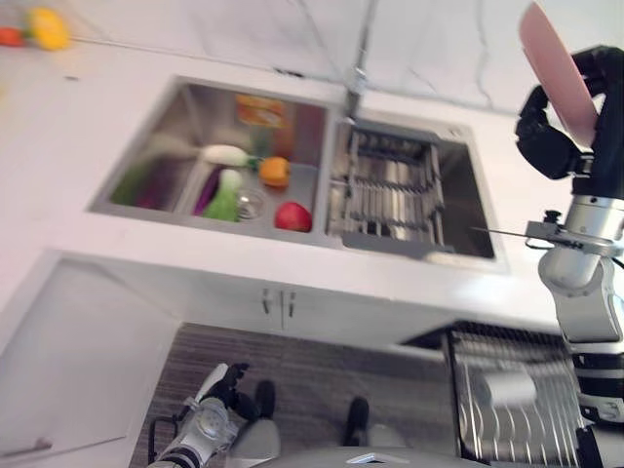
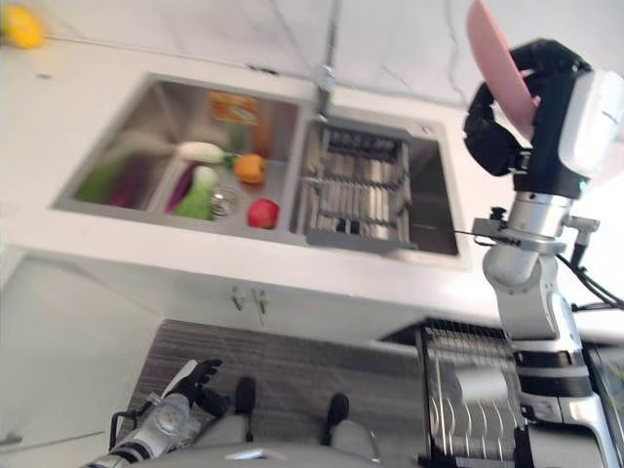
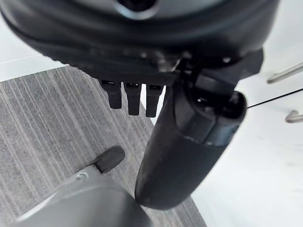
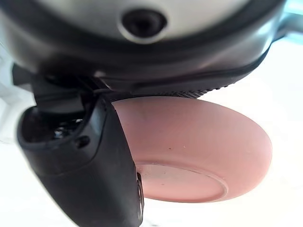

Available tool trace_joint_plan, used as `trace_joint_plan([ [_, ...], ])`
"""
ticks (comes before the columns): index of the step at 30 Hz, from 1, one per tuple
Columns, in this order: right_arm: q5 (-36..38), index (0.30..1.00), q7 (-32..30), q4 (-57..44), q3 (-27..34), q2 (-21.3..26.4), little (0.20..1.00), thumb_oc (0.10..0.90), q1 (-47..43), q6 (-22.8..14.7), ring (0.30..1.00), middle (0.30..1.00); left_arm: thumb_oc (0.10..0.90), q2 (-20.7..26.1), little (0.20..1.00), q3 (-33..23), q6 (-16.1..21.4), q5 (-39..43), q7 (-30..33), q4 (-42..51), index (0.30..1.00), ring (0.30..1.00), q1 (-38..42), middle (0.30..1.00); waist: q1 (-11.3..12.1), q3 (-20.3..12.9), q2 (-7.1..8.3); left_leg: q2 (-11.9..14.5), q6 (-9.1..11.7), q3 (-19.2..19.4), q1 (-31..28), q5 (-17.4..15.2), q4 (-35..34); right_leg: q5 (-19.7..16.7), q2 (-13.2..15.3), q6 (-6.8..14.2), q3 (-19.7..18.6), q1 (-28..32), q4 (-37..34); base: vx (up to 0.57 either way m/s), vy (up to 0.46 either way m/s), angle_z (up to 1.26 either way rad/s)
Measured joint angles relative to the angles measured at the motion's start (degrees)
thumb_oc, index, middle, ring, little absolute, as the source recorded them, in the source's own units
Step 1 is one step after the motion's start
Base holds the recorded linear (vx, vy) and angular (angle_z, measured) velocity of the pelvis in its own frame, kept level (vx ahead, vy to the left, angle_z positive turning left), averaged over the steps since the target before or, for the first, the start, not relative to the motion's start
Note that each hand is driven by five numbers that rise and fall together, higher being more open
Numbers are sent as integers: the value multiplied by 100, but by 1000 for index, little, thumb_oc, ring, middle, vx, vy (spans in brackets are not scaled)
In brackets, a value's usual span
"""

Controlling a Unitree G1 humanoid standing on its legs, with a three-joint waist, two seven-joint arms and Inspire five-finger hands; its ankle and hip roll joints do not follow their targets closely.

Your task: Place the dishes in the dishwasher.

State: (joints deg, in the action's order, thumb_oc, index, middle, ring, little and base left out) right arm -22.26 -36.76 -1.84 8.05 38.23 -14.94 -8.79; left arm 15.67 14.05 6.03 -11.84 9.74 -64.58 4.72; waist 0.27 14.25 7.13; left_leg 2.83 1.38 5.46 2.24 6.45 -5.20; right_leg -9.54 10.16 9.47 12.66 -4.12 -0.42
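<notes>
My right hand (image 1: 551, 136) is raised high over the counter to the right of the sink, shut on a pink plate (image 1: 556, 58) held on edge. The right wrist view has the plate's underside (image 4: 199, 146) close up, with the thumb (image 4: 85, 165) lying across its rim. Below, at the lower right, the dishwasher's wire rack (image 1: 546, 429) is pulled out, and a pale cup (image 1: 507, 387) lies in it. My left hand (image 1: 222, 383) hangs low beside the cabinet near the floor, fingers relaxed and holding nothing.
The double sink (image 1: 175, 127) has vegetables, an orange (image 1: 275, 171) pepper and a red apple (image 1: 292, 216) in its left basin. A metal drying rack (image 1: 390, 185) sits in the right basin, behind it the faucet (image 1: 359, 73). White cabinet fronts (image 1: 78, 361) stand at the left.
</notes>
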Motion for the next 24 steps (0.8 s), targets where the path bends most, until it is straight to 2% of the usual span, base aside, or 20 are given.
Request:
trace_joint_plan([
  [1, -26, 300, -39, 410, -79, 140, 300, 400, 37, 157, 300, 300, 800, 12, 900, -27, -63, 215, 5, -110, 900, 900, 131, 900, 4, 185, -9, 109, -123, 371, -16, -75, -4, -332, -23, 377, -23, -122, -263, -116, -26, -130],
  [2, -24, 300, -40, 475, -53, 271, 300, 400, 222, 321, 300, 300, 800, 20, 900, -24, -78, 265, 2, -143, 900, 900, 221, 900, -28, 270, -44, 116, -113, 432, -12, -116, -8, -309, 38, 391, 50, -118, -331, -300, -71, -106],
  [3, -57, 300, -44, 639, 93, 442, 300, 400, 602, 544, 300, 300, 800, 33, 900, -33, -100, 292, 6, -172, 900, 900, 334, 900, -89, 404, -150, 175, -187, 530, 21, -64, -13, -294, 208, 372, 192, -33, -413, -359, -75, -47],
  [4, -174, 300, -73, 791, 141, 525, 300, 400, 749, 615, 300, 300, 800, 32, 900, -59, -104, 337, 19, -125, 900, 900, 334, 900, -64, 465, -207, 244, -234, 643, 34, -19, -6, -222, 302, 307, 361, -42, -342, -399, -92, -65],
  [5, -446, 300, -80, 1217, 147, 756, 300, 400, 962, 777, 300, 300, 800, 16, 900, -149, -81, 406, 64, -12, 900, 900, 333, 900, 2, 610, -319, 396, -203, 820, 81, 12, -2, -69, 429, 312, 601, -136, -1, -255, -71, -69],
  [6, -703, 300, -72, 1644, 145, 815, 300, 400, 1172, 989, 300, 300, 800, 107, 900, -162, -91, 473, 102, 8, 900, 900, 334, 900, 36, 671, -342, 499, -127, 893, 176, 79, 0, 59, 563, 410, 589, -99, 327, -166, -50, -63],
  [8, -835, 300, -70, 2037, 129, 799, 300, 400, 1276, 1200, 300, 300, 800, 225, 900, -154, -124, 516, 110, 15, 900, 900, 288, 900, 132, 707, -177, 428, -6, 989, 198, 85, 1, -24, 629, 366, 527, 151, 257, -122, -77, -38],
  [9, -985, 300, -181, 2147, 168, 759, 300, 400, 1331, 1368, 300, 300, 800, 352, 900, -168, -122, 559, 144, 32, 900, 900, 247, 900, 139, 751, 39, 331, 111, 1129, 224, 133, 17, 19, 658, 311, 495, 313, -56, -137, -145, -53],
  [10, -1102, 300, -296, 2190, 213, 749, 300, 400, 1277, 1383, 300, 300, 800, 377, 900, -190, -130, 560, 180, 27, 900, 900, 253, 900, 193, 758, 28, 382, 181, 1250, 278, 164, 36, 81, 573, 210, 491, 223, -156, -99, -201, -74],
  [12, -1187, 300, -406, 2132, 197, 692, 300, 400, 1056, 1423, 300, 300, 800, 379, 900, 44, -178, 213, 265, 18, 900, 900, 217, 900, 136, 742, -57, 592, 348, 1318, 249, 213, 43, 95, 333, 182, 449, 246, -449, -16, -205, -68],
  [13, -1186, 300, -385, 2005, 205, 685, 300, 400, 1152, 1416, 300, 300, 800, 346, 900, 91, -143, -52, 266, -33, 900, 900, 228, 900, 103, 726, -89, 659, 436, 1332, 245, 221, 66, 126, 263, 106, 424, 277, -520, 25, -119, -26],
  [14, -1190, 300, -411, 1875, 212, 642, 300, 400, 1350, 1405, 300, 300, 800, 240, 900, 16, -101, -259, 290, -41, 900, 900, 252, 900, 13, 726, -108, 747, 502, 1300, 238, 219, 93, 200, 176, -59, 437, 313, -522, -21, -146, -10],
  [16, -1202, 300, -340, 1791, 166, 575, 300, 400, 1737, 1357, 300, 300, 800, 58, 900, -96, -85, -366, 295, -81, 900, 900, 266, 900, -85, 693, -161, 906, 592, 1256, 249, 271, 123, 227, 24, -115, 455, 325, -524, -61, -162, -1],
  [19, -1208, 300, -187, 1783, -56, 529, 300, 400, 1780, 1335, 300, 300, 800, 30, 900, -144, -89, -392, 281, -138, 900, 900, 301, 900, -214, 680, -202, 990, 627, 1230, 332, 293, 145, 237, -53, -146, 476, 257, -532, -17, -66, 0],
  [21, -1208, 300, -123, 1793, -251, 521, 300, 400, 1729, 1272, 300, 300, 800, -33, 900, -151, -85, -370, 286, -204, 900, 900, 309, 900, -237, 638, -296, 987, 618, 1185, 403, 317, 145, 209, -53, -182, 505, 212, -541, -1, -59, 8],
  [24, -1210, 300, 2, 1872, -830, 505, 300, 400, 1445, 1163, 300, 300, 800, -159, 900, -143, -85, -334, 291, -256, 900, 900, 295, 900, -202, 542, -531, 980, 612, 1087, 484, 358, 118, 202, -53, -192, 595, 198, -548, 7, -39, 18],
])
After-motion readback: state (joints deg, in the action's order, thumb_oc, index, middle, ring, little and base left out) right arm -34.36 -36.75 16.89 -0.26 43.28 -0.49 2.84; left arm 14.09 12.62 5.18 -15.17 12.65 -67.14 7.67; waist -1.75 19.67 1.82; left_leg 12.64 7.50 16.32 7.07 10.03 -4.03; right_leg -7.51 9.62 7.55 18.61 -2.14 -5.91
